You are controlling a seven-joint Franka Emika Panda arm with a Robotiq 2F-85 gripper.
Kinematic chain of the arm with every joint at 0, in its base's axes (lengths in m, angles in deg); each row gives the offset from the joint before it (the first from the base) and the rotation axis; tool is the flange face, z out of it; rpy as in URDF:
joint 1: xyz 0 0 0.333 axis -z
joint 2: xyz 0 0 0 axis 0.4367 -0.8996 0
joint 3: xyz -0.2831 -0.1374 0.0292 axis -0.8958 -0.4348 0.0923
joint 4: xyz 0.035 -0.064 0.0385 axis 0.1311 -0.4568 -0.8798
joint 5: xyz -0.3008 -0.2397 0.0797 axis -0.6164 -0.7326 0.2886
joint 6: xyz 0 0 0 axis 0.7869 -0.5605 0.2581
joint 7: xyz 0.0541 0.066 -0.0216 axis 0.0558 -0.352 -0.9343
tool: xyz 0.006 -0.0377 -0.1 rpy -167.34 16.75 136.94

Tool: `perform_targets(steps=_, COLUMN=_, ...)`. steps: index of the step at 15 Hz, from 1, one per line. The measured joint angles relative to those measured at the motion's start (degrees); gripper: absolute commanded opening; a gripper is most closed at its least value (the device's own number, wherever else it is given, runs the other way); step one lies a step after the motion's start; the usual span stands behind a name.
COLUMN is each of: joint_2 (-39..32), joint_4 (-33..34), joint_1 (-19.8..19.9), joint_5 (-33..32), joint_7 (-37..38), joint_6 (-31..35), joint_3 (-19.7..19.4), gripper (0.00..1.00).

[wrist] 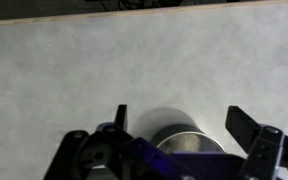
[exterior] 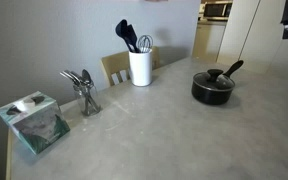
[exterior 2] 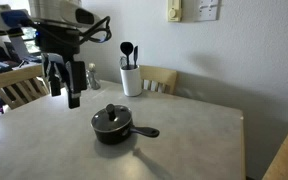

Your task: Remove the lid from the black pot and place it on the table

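The hand (exterior 2: pixel 64 92) hangs spread and empty above the surface (exterior 2: pixel 44 150), with the pot (exterior 2: pixel 109 136) in view between the fingers. The lid (exterior 2: pixel 110 120) sits on the pot. Its knob (exterior 2: pixel 111 112) is small, so an off-centre descent could make the fingers (wrist: pixel 246 125) slip off it or strike the glass. That could shove the pot and swing its handle (exterior 2: pixel 146 131).

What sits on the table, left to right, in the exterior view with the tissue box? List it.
tissue box → bunch of metal spoons → white utensil holder → black pot, with the lid on it
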Motion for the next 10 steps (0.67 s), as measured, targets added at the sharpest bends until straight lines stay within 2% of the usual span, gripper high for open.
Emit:
perform_targets(steps=5, joint_2=-0.11, joint_4=0.02, joint_1=-0.05, joint_5=-0.30, joint_7=-0.95, joint_6=0.21, joint_3=0.84, gripper=1.00)
perform_targets(steps=10, joint_2=-2.23, joint_4=0.70, joint_1=-1.35, joint_5=-0.68, joint_7=-8.23, joint_6=0.73, joint_3=3.34, gripper=1.00)
